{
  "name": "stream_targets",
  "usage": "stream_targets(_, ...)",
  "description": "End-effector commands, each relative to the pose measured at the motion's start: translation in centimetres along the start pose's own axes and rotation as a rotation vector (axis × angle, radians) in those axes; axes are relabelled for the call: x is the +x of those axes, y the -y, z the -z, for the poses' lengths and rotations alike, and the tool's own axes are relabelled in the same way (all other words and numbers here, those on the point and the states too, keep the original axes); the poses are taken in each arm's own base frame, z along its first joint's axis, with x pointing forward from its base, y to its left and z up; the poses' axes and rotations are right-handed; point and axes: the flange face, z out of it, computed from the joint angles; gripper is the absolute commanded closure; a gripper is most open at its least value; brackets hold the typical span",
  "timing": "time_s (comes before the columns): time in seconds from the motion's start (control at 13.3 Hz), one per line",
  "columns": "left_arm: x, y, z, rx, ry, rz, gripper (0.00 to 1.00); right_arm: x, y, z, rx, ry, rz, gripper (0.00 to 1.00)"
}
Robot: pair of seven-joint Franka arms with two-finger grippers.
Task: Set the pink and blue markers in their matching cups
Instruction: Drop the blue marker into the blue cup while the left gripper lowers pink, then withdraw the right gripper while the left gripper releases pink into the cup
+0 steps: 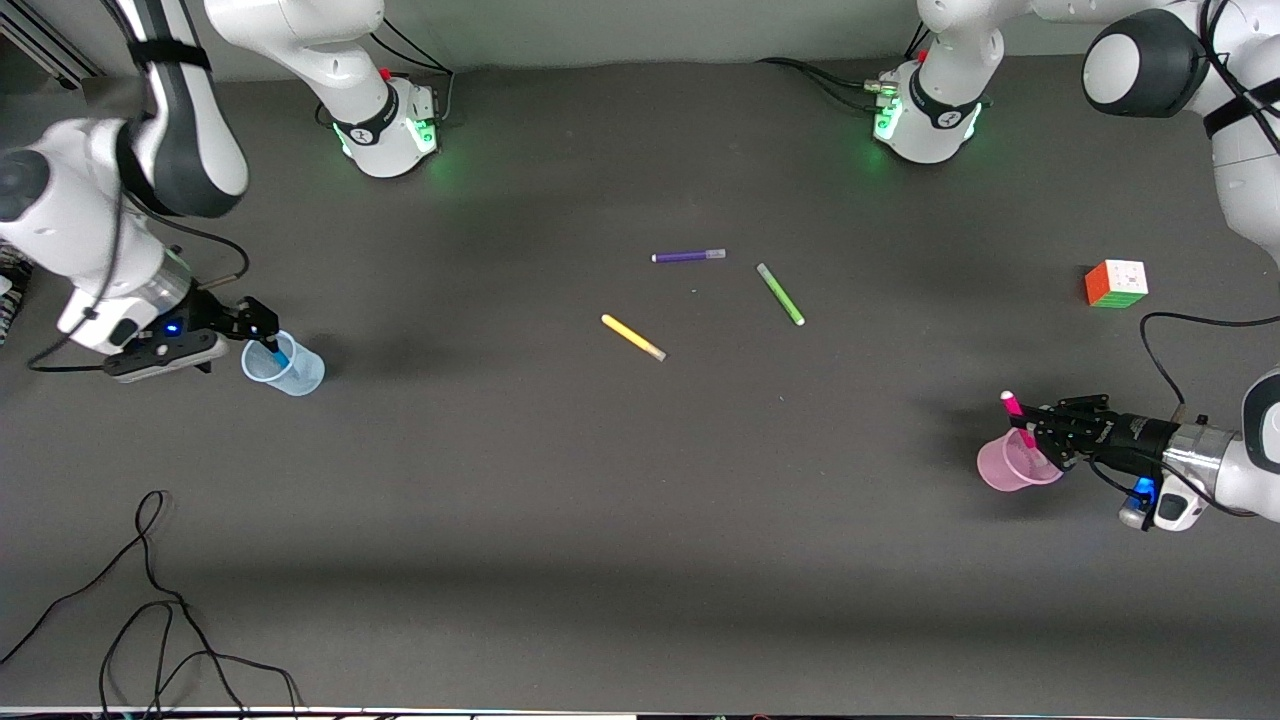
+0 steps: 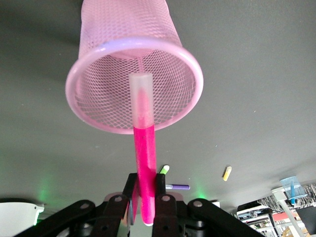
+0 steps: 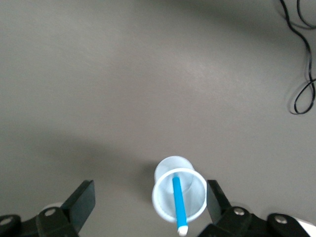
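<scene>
I see the left end effector (image 2: 143, 197) clamped on the pink marker (image 2: 144, 148), lower right of the front view, tip over the pink cup (image 2: 89, 106); releasing tilted could tip that light cup. The right end effector (image 3: 148, 202) stands apart; the blue marker (image 3: 178, 202) leans in the blue cup (image 3: 163, 197), middle left. The dark counter (image 1: 640, 500) is matte and level.

This was a robotics lab bench. Two white Franka arms stood bolted at the table's edge, their bases (image 1: 388, 130) glowing with green status lights, and black cables (image 1: 150, 600) trailed loose over the dark grey matte tabletop (image 1: 640, 520). Scattered test props lay on it: a multicoloured puzzle cube (image 1: 1116, 284) and slim felt pens in purple (image 1: 688, 256), green (image 1: 780, 293) and yellow (image 1: 633, 337).
</scene>
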Motion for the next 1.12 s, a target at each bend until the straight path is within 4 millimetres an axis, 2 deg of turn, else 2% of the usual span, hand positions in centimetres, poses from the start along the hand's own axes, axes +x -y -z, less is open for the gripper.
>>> stream_targets(0.0, 0.2, -0.1, 0.0, -0.017, 0.003, -0.047, 0.93, 3.7, 2.2, 6.9, 0.022, 0.029, -0.071, 0.00)
stream_targets(0.07, 0.3, -0.2, 0.0, -0.021, -0.008, -0.048, 0.90, 4.3, 2.5, 8.7, 0.023, 0.037, -0.119, 0.00)
stream_targets(0.15, 0.2, -0.4, 0.2, -0.021, -0.016, -0.051, 0.83, 4.3, 2.5, 10.3, 0.024, 0.051, -0.173, 0.00)
stream_targets(0.22, 0.1, -0.4, 0.4, -0.021, -0.018, -0.054, 0.80, 4.2, 2.6, 11.4, 0.032, 0.064, -0.199, 0.00)
stream_targets(0.3, 0.1, -0.4, 0.4, -0.022, -0.020, -0.060, 0.45, 4.2, 2.6, 12.4, 0.049, 0.068, -0.215, 0.00)
stream_targets(0.38, 0.2, -0.3, 0.3, -0.022, -0.018, -0.085, 0.01, 4.1, 2.7, 13.3, 0.056, 0.073, -0.221, 0.00)
stream_targets(0.53, 0.2, -0.2, 0.5, -0.017, -0.024, -0.150, 0.00, 4.2, 2.5, 16.2, 0.042, 0.029, -0.240, 0.00)
stream_targets(0.6, 0.1, -0.1, 0.7, -0.015, -0.030, -0.158, 0.00, 4.4, 1.8, 16.6, 0.047, 0.019, -0.252, 0.00)
stream_targets(0.75, -0.5, -0.7, 1.2, 0.008, -0.051, -0.168, 0.00, 4.8, 1.5, 15.6, 0.050, 0.036, -0.258, 0.00)
stream_targets(0.82, -1.1, -1.2, 2.3, 0.038, -0.084, -0.181, 0.00, 4.7, 1.6, 15.4, 0.051, 0.042, -0.257, 0.00)
stream_targets(0.9, -2.0, -2.0, 3.7, 0.069, -0.128, -0.199, 0.00, 4.7, 1.7, 15.1, 0.052, 0.047, -0.255, 0.00)
stream_targets(0.97, -3.1, -3.4, 4.1, 0.122, -0.159, -0.221, 0.00, 4.8, 1.8, 14.9, 0.053, 0.056, -0.253, 0.00)
stream_targets(1.05, -5.4, -5.0, 5.1, 0.225, -0.227, -0.254, 0.00, 4.9, 1.8, 14.8, 0.053, 0.056, -0.252, 0.00)
